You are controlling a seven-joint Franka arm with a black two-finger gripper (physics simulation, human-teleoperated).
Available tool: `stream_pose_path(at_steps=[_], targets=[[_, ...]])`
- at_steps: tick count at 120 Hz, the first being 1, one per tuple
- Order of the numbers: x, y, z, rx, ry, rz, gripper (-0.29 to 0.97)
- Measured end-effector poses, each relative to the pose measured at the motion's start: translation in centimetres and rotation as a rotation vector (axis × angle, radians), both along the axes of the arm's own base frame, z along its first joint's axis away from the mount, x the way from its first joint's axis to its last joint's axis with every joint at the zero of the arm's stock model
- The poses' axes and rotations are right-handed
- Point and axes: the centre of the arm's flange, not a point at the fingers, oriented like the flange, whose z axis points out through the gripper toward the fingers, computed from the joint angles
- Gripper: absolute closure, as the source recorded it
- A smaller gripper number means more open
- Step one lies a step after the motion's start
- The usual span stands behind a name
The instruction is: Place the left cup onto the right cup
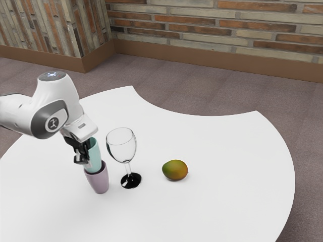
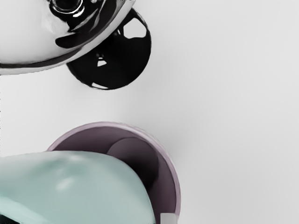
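Your fingers [image 1: 79, 155] are gripping the teal cup [image 1: 94, 153] from both sides, holding it tilted with its lower end sitting inside the mauve cup [image 1: 98, 180] on the white surface [image 1: 227, 201], beside a wine glass [image 1: 121, 146].

Two cups: one teal cup [image 1: 94, 153] and one mauve cup [image 1: 97, 180] (the wrist view gives the same count, one of each colour). One wine glass [image 1: 121, 147], with a single clear bowl, a single stem and one black foot. One mango [image 1: 175, 170], the sole piece of fruit. That makes four loose things in all, three of them drinking vessels. One white surface [image 1: 227, 201] carries all four. One arm [image 1: 48, 116], white and grey, ends in one set of black jaws. Two brick walls [image 1: 212, 20] meet at one corner behind.
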Motion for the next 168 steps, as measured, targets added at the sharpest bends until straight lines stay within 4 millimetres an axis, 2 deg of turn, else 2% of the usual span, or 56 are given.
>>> stream_pose_path(at_steps=[29, 54, 66, 85, 110, 144, 159, 168], targets=[[0.5, -0.1, 0.0, 0.003, -0.016, 0.010, 0.77], [0.5, -1.6, -0.2, 0.009, -0.009, -0.016, 0.37], [0.5, -1.7, -0.2, 0.009, -0.009, -0.013, 0.23], [0.4, -1.5, -0.1, 0.008, -0.008, -0.001, 0.11], [0.2, -1.5, 0.7, 0.008, -0.012, 0.008, 0.04], [-0.9, -1.5, 5.2, 0.010, -0.055, 0.021, 0.01], [-0.1, -1.5, 9.0, 0.012, -0.073, 0.028, 0.01], [1.5, -1.4, 12.5, 0.010, -0.095, 0.044, 0.00]])
